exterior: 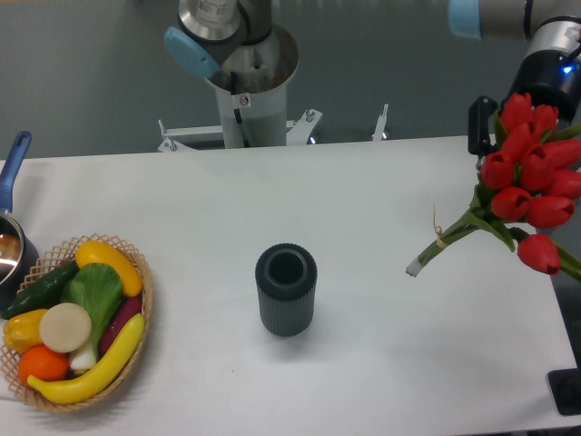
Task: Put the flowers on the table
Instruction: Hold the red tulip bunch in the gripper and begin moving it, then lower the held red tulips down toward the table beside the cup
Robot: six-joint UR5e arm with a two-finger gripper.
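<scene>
- The gripper (483, 127) is seen only in part at the right edge, behind the blooms; one dark finger is visible, and the jaws are holding the bunch.
- The flowers (526, 177) are located above the right side of the table (363, 209), blooms beside the gripper and pale stem ends toward the centre.
- The bunch is not resting on the surface but held well above it.
- The long axis is judged to run diagonally: stem ends point lower left, red heads upper right, overhanging the right edge.
- For a sound placement, the bunch is best lowered flat, stems first, well inside the edge, and released only once it is supported along its length.
- A dark ribbed vase (286, 289) stands upright at mid-table, well apart from the stems.
- A basket of toy produce (77, 322) is noted at the far left.
</scene>
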